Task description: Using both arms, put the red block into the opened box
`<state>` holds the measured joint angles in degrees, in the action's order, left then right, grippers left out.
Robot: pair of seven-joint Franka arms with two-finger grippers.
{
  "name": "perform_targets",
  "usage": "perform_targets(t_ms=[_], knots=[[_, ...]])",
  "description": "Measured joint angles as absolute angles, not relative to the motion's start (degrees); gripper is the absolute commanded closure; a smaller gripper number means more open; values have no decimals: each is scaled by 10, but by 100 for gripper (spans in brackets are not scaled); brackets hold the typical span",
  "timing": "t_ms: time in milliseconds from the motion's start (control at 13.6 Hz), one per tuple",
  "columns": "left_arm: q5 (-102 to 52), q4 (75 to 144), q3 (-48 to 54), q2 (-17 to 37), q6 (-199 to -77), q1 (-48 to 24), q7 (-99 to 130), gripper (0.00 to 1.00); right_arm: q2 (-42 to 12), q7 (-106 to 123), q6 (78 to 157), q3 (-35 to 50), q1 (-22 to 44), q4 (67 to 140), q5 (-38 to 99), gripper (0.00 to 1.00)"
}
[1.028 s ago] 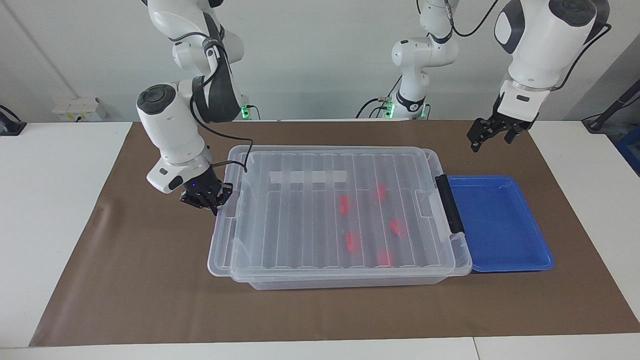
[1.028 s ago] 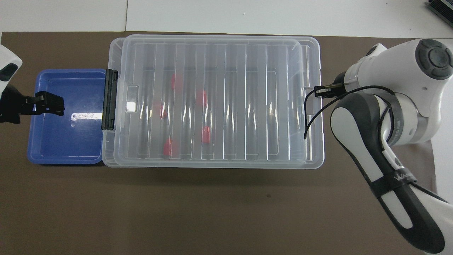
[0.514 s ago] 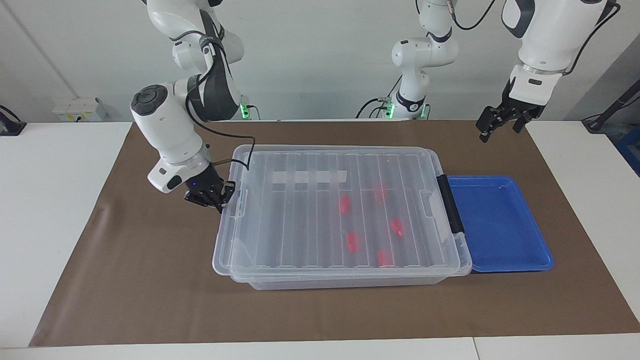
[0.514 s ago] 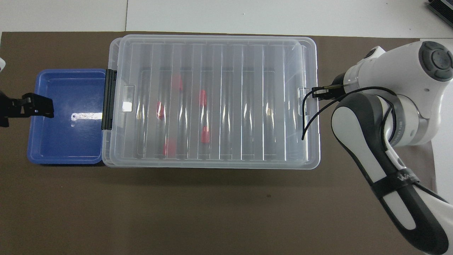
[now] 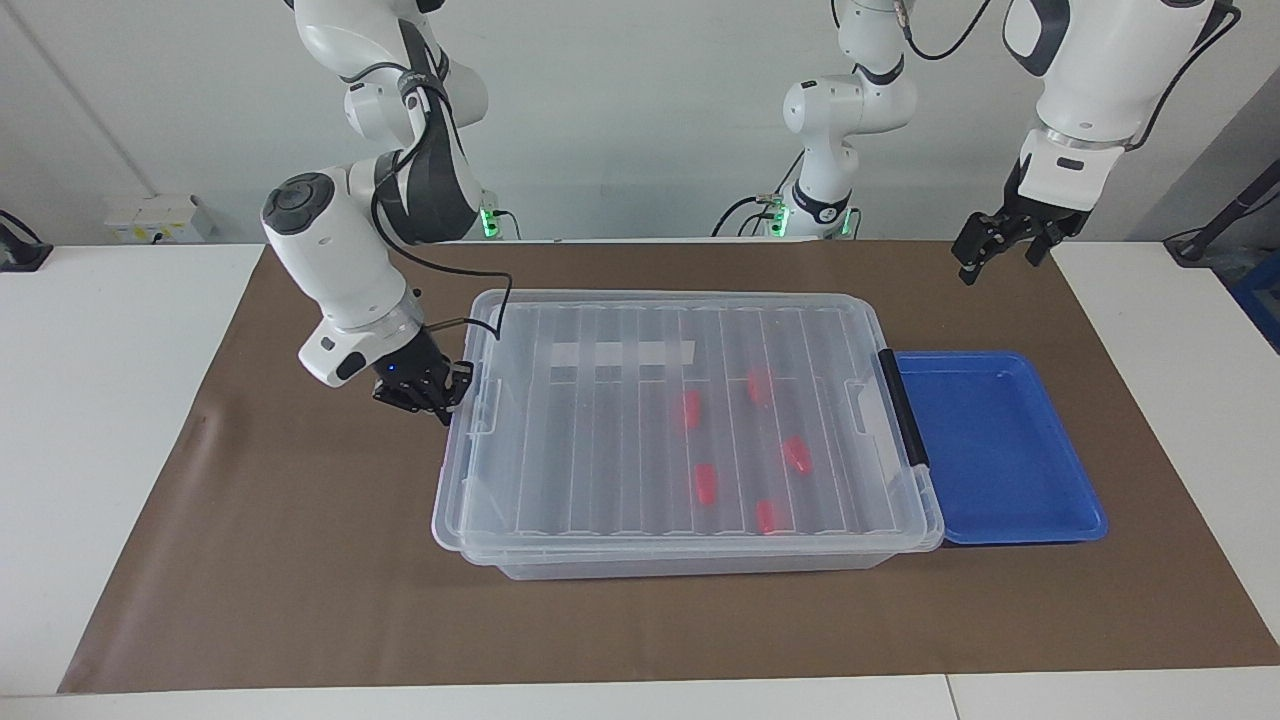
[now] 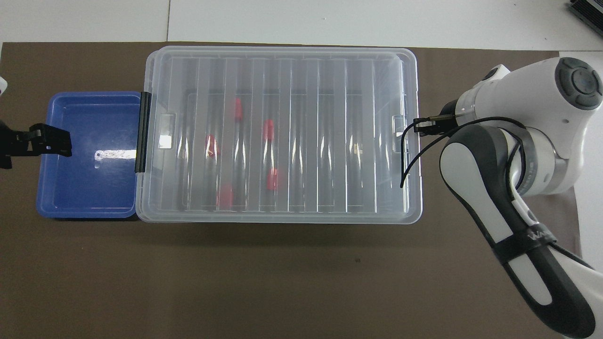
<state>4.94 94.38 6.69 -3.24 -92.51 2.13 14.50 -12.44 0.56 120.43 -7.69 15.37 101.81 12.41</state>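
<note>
My right gripper (image 5: pixel 441 392), fingers closed, grips the lid (image 5: pixel 640 420); left gripper (image 5: pixel 1000 245) hangs open over the counter (image 5: pixel 300 560).

The setting is a robotics laboratory workcell. Two white jointed arms (image 5: pixel 340 250) are mounted at the edge of a white table (image 5: pixel 110 400) covered by a brown mat (image 5: pixel 300 560), with exposed cabling and a green indicator light (image 5: pixel 489 219) at the arm bases. A plain pale wall (image 5: pixel 620 110) backs the table, a white box sits behind the table near the wall, and the work items are a clear plastic box (image 5: pixel 680 420) and a blue tray (image 5: pixel 1000 450), laid out as test props.
</note>
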Motion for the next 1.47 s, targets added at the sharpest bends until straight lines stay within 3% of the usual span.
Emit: perform_targets(t_ms=[73, 294, 808, 1248, 1469], knots=[[49, 944, 67, -32, -925, 21, 145, 0, -124, 6, 1204, -77, 154, 1019, 121, 1], [49, 944, 67, -32, -930, 21, 145, 0, -115, 6, 1196, -82, 152, 1018, 64, 0], [-18, 953, 66, -33, -947, 40, 146, 0, -30, 6, 1080, -89, 118, 1000, 21, 0], [-64, 980, 67, -43, -961, 41, 146, 0, 23, -57, 909, -94, 103, 944, -3, 0], [-66, 990, 70, -47, -969, 40, 146, 0, 28, -64, 886, -94, 97, 940, -3, 0]])
